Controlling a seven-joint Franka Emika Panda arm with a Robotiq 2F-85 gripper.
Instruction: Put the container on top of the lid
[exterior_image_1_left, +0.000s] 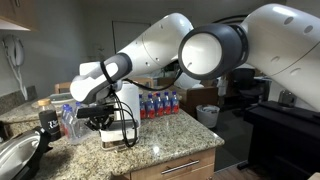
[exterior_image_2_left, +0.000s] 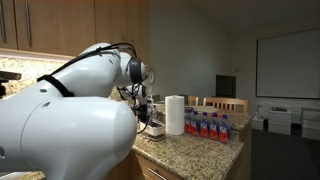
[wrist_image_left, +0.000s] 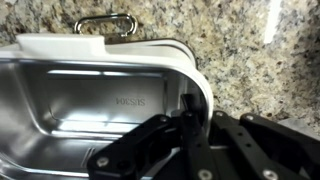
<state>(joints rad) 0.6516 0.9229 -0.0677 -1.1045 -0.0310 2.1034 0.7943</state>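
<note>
The container is a white-rimmed steel tub with rounded corners and fills the left of the wrist view, open side toward the camera. My gripper straddles its right wall, one finger inside and one outside, shut on the wall. In both exterior views the gripper hangs low over the granite counter with the container under it. I cannot tell whether the tub rests on the counter. I cannot make out the lid in any view.
A metal clip is attached to the far rim of the tub. A paper-towel roll and a pack of small bottles stand nearby. A round metal pan and clear water bottles are at the counter's other end.
</note>
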